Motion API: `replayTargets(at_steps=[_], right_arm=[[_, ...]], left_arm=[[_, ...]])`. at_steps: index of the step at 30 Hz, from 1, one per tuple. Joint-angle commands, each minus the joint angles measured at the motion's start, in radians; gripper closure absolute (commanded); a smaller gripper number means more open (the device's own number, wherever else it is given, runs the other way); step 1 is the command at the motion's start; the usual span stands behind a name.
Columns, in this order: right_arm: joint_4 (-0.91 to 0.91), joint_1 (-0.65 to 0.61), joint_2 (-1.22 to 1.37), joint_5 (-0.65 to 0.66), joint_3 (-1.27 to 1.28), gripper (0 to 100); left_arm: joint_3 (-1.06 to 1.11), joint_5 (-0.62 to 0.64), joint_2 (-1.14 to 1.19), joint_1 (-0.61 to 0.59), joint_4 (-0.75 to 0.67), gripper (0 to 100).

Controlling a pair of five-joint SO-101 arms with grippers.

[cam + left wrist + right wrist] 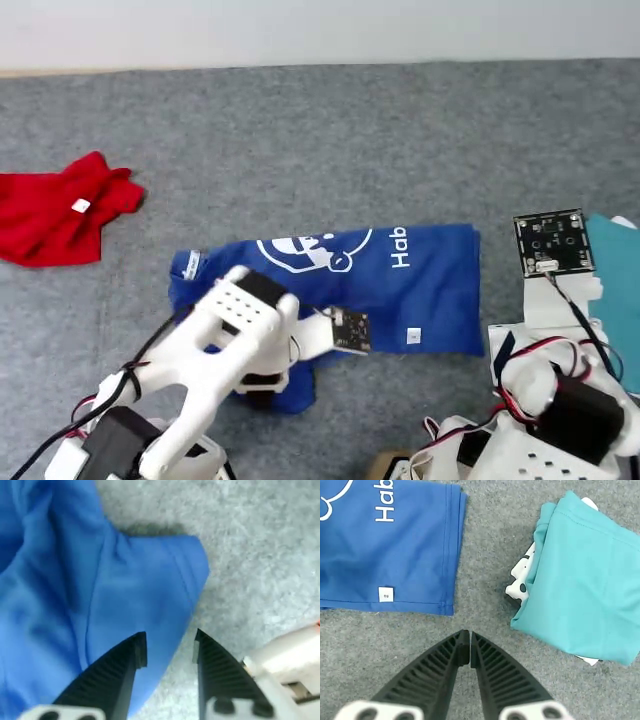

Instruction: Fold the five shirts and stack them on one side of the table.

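A blue shirt [400,285] with white print lies partly folded at the table's middle. My left gripper [170,647] hangs open over the blue shirt's [75,605] near left edge, one black finger above the cloth and one above the carpet. In the high view the left arm [235,335] covers that part of the shirt. My right gripper [470,647] is shut and empty above bare carpet, between the blue shirt's hem [395,555] and a folded teal shirt [585,585]. A crumpled red shirt [60,210] lies at the far left.
The teal shirt [615,290] rests on a white patterned cloth [522,577] at the right edge. Grey carpet [350,140] covers the whole table, with open room across the back. A light wall strip runs along the far edge.
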Motion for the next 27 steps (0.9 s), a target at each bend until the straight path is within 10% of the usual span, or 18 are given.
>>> replayTargets(at_steps=[1, 19, 27], right_arm=[[0.038, 0.01, 0.005, 0.009, -0.005, 99.0], [0.039, 0.01, 0.005, 0.009, -0.005, 99.0], [0.039, 0.01, 0.005, 0.006, -0.005, 99.0]], left_arm=[[0.048, 0.012, -0.034, 0.032, -0.072, 83], [0.122, 0.069, -0.032, 0.026, -0.227, 95], [-0.007, 0.064, -0.041, 0.025, -0.028, 100]])
